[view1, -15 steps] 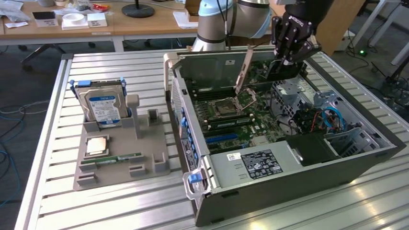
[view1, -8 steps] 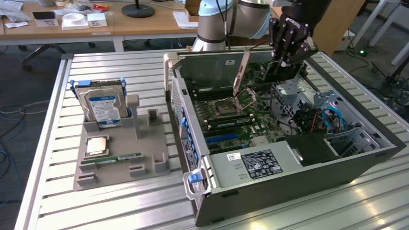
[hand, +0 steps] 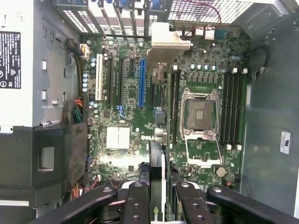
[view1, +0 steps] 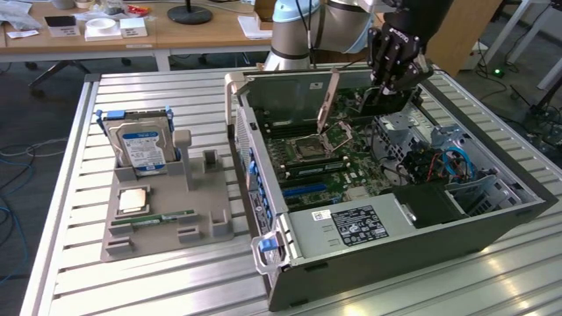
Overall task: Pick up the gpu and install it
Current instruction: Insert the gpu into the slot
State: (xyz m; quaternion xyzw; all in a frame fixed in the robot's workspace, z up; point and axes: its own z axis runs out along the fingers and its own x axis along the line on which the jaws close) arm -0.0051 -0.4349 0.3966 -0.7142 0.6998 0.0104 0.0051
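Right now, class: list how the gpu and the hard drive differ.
The gpu hangs in the pincer over the motherboard; the hard drive stands in its grey holder outside the case. The gpu is thin and dark with a silver bracket; the hard drive is boxy with a blue-white label. Both are held upright.

The arm (view1: 316, 26) rises behind the far side of the computer case (view1: 395, 263) and leans over it, its black wrist pointing down. The gripper (view1: 389, 92) hangs in the case's open top, its dark fingers (hand: 135, 205) drawn in against both faces of the gpu (hand: 166, 46), held edge-on
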